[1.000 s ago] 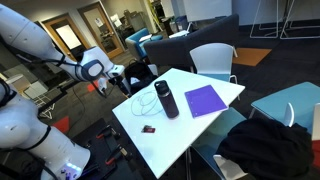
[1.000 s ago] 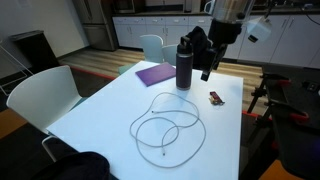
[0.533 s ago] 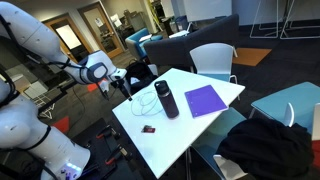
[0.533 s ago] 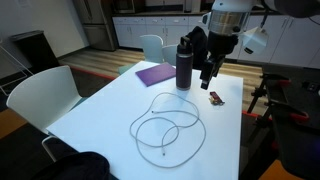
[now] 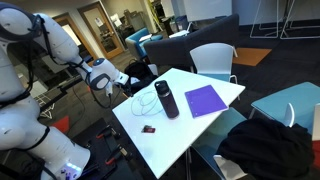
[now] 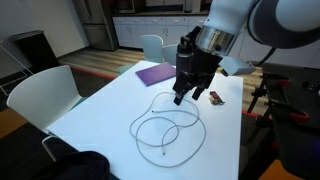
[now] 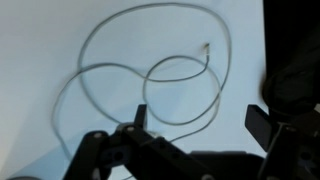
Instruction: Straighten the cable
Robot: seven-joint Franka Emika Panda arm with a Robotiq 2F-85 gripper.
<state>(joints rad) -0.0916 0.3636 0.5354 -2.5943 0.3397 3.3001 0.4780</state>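
Light grey cable [image 7: 206, 50]: thin, curled in overlapping loops | pincer [image 7: 198, 118]: wide open, empty

White table [image 6: 100, 110]: looped cable [image 6: 168, 120], bottle [image 5: 166, 98], purple sheet [image 6: 155, 73] (flat), small chip [image 6: 216, 98]

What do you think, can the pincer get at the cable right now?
Probably yes. The pincer hangs open well above the cable, and the wrist view shows nothing lying between them. The bottle stands beside the loop, not over it, so it should not block a descent.
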